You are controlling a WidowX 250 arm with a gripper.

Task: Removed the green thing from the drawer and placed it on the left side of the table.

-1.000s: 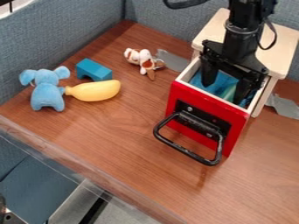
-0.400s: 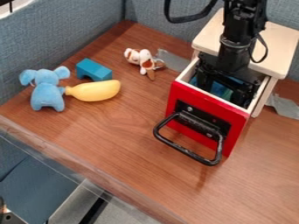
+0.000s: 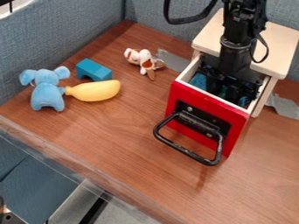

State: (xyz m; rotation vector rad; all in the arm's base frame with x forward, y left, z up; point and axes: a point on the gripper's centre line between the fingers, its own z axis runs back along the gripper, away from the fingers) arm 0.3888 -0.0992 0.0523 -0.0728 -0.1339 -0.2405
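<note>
Wooden surface (image 3: 116, 144) supports an open red-fronted drawer (image 3: 204, 101) around my fingers (image 3: 231, 92); whether these are open or closed, I cannot tell. Blue plush (image 3: 46, 95): well apart from them.

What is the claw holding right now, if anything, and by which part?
That cannot be told: the claw is down inside the open drawer, and whether it has hold of anything there is hidden.
</note>
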